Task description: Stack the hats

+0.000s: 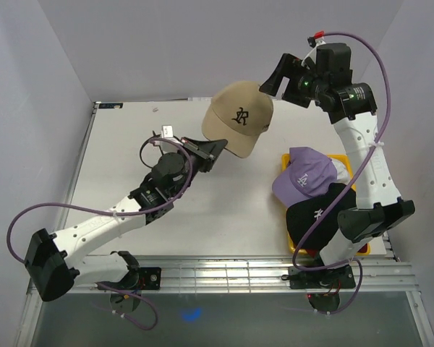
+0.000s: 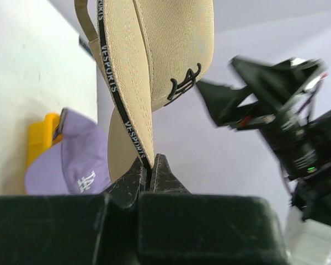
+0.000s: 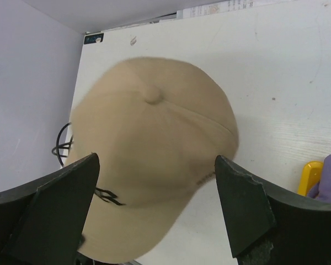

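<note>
Left hand (image 2: 149,172) clamps tan hat (image 1: 238,118) rim, right hand (image 3: 155,160) spread beside.

Tan cap (image 1: 237,119); lavender cap (image 1: 304,177); black cap (image 1: 311,217); yellow tray (image 2: 41,138).

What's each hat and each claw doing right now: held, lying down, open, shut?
tan hat: held up, pinched at its brim edge.
left gripper: shut on the tan hat.
right gripper: open, fingers wide apart by the tan hat.
lavender hat: lying on the yellow tray, overlapping the black hat.
black hat: lying on the tray, partly hidden by the right arm.
</note>
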Motion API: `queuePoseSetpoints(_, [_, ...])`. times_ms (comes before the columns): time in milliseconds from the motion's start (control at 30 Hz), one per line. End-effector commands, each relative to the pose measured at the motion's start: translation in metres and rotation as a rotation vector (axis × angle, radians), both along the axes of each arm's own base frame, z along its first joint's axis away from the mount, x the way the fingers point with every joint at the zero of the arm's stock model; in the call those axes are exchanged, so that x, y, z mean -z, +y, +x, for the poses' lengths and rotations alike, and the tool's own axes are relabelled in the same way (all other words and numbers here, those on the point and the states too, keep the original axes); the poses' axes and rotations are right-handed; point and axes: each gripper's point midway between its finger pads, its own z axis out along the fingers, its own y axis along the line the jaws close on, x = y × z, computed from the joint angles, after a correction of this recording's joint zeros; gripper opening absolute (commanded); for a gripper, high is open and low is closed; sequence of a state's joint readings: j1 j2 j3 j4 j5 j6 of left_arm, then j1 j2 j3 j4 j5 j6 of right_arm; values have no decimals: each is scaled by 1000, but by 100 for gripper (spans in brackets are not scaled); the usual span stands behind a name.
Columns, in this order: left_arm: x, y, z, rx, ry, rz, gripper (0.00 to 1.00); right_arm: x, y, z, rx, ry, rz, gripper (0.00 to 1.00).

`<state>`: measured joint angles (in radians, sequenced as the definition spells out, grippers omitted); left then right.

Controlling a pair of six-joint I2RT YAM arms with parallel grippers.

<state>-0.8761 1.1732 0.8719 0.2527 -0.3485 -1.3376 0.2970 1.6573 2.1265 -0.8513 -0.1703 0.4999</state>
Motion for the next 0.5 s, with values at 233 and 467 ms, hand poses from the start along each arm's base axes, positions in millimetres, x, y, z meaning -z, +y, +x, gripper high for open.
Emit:
queuePoseSetpoints(233, [-77,113,-10,-331,-93,-113,0,0,18,-17,-81,29,73,90])
queuePoseSetpoints(467, [-61,172,-33,-451,-87,-173,0,22,41,-28,-145,59,48,90])
